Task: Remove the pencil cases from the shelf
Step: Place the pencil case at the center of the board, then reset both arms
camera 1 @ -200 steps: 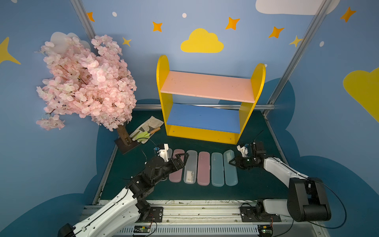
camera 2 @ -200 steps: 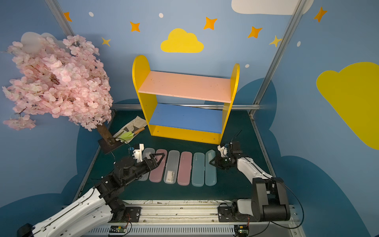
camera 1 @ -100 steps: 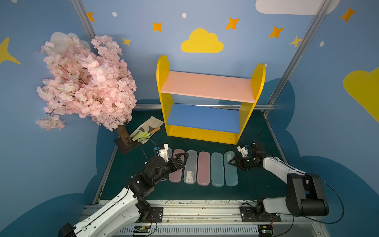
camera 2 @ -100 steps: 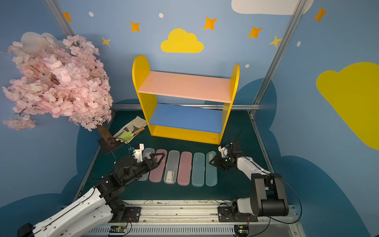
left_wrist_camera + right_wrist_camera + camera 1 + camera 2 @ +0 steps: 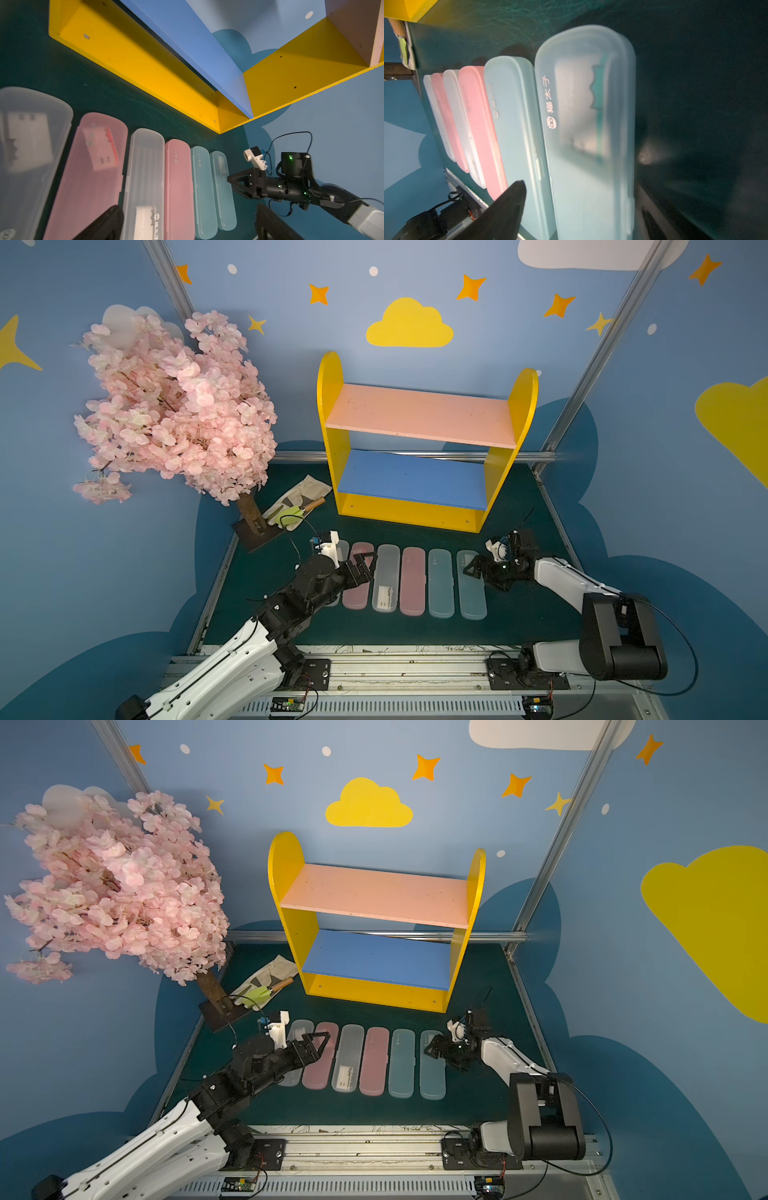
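Note:
The shelf (image 5: pixel 419 418) stands at the back with both boards bare. Several pencil cases lie side by side on the green mat before it: frosted white (image 5: pixel 343 549), pink (image 5: pixel 357 593), white (image 5: pixel 386 580), pink (image 5: pixel 412 580), and two pale blue (image 5: pixel 440 583) (image 5: pixel 471 593). My left gripper (image 5: pixel 363 568) hovers open over the left cases, its arm hiding most of the leftmost one. My right gripper (image 5: pixel 473 576) is open at the far end of the rightmost blue case (image 5: pixel 587 124), a finger (image 5: pixel 504 207) on each side, clear of it.
A pink blossom tree (image 5: pixel 178 406) on a dark base stands at the left. A beige glove with a green trowel (image 5: pixel 297 506) lies beside the shelf's left foot. The arms' mounting rail (image 5: pixel 374 668) runs along the front edge. Blue walls close in on both sides.
My right gripper's jaws have gone from shut to wide open at the rightmost blue case. The left arm and the other cases have stayed still, while that blue case has shifted slightly right and toward the front.

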Controlling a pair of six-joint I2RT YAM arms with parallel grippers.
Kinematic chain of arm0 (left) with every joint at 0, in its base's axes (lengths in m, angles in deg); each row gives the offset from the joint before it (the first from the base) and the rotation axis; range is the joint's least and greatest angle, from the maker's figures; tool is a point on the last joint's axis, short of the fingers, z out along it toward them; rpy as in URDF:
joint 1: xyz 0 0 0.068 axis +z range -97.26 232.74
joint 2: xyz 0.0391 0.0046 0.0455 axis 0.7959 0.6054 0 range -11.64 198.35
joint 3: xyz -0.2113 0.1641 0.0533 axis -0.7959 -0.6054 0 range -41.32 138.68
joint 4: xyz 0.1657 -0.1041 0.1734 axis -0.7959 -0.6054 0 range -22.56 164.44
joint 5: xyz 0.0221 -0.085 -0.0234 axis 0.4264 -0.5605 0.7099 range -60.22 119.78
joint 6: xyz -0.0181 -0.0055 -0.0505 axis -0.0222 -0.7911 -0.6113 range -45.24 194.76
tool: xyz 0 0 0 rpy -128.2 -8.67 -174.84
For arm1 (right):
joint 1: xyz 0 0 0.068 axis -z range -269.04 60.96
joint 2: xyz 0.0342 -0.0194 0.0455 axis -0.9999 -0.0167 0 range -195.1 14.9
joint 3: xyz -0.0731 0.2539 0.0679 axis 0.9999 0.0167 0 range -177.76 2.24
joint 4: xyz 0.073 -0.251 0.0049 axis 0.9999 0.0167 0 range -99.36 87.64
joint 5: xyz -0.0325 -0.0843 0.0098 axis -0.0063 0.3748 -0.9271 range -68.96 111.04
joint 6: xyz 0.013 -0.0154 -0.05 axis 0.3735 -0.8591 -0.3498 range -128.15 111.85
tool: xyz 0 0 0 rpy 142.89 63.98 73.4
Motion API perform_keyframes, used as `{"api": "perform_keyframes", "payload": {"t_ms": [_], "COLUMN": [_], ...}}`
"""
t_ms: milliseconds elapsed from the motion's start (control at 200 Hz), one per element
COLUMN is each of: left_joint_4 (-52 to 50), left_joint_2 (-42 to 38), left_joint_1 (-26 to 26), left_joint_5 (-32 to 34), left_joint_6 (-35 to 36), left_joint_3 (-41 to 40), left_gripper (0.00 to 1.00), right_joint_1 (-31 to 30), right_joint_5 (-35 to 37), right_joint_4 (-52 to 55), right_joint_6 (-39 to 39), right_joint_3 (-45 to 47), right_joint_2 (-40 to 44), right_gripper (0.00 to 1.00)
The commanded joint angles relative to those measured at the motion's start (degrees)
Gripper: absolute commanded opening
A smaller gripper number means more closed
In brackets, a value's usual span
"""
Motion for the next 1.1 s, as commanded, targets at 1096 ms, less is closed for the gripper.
{"api": "perform_keyframes", "payload": {"t_ms": [1096], "left_joint_4": [33.8], "left_joint_2": [3.6], "left_joint_1": [33.6], "left_joint_5": [8.5], "left_joint_6": [49.1], "left_joint_3": [-14.8], "left_gripper": [1.0], "right_joint_1": [0.4], "right_joint_5": [32.1], "right_joint_4": [-30.6], "right_joint_6": [-8.6], "right_joint_3": [17.4], "right_joint_2": [36.3], "right_gripper": [0.99]}}
